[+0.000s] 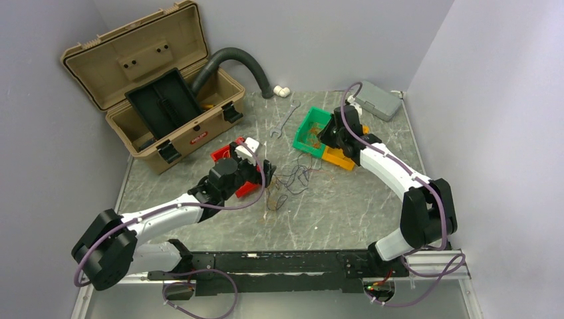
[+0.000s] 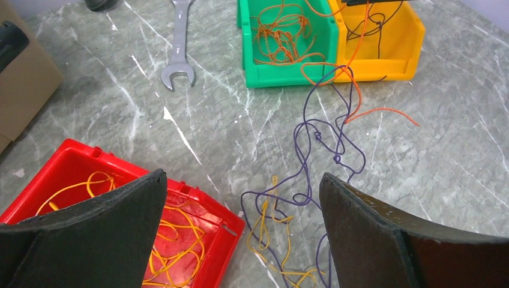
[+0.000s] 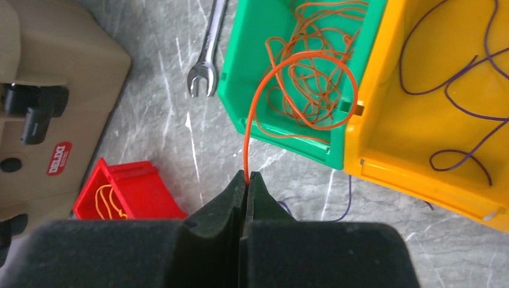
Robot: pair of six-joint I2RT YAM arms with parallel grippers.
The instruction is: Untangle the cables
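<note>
One thin orange wire (image 3: 245, 144) is pinched at the very tips of the right gripper (image 3: 246, 179), jaws pressed fully together on it. It arcs up over the green plastic bin (image 3: 231, 78), where a heap of orange strands lies.

Look lower down, though. In the left wrist view what looks to be the same orange strand trails off the front of the bins. It crosses a purple loop (image 2: 336, 75) and ends free on the marble-patterned tabletop (image 2: 120, 96). That's the danger, I'd say: drag it now and the purple strand may ride along into the wrong bin, or its small knots may cinch tighter. With a hold that far out on the tips, a snag could also pull the wire free.

The rest of the cables, a loose tangle of purple and yellow wires (image 2: 282, 201), sits on the table. It lies between the red plastic bin (image 2: 66, 159) at the near left and the yellow plastic bin (image 2: 396, 63) at the far right. Over it hovers the left gripper (image 2: 243, 177), jaws spread wide, holding nothing. Nothing pins the clump down, so it is free to slide.

A silver open-ended spanner (image 2: 178, 57) lies left of the bins, apart from the wires.
</note>
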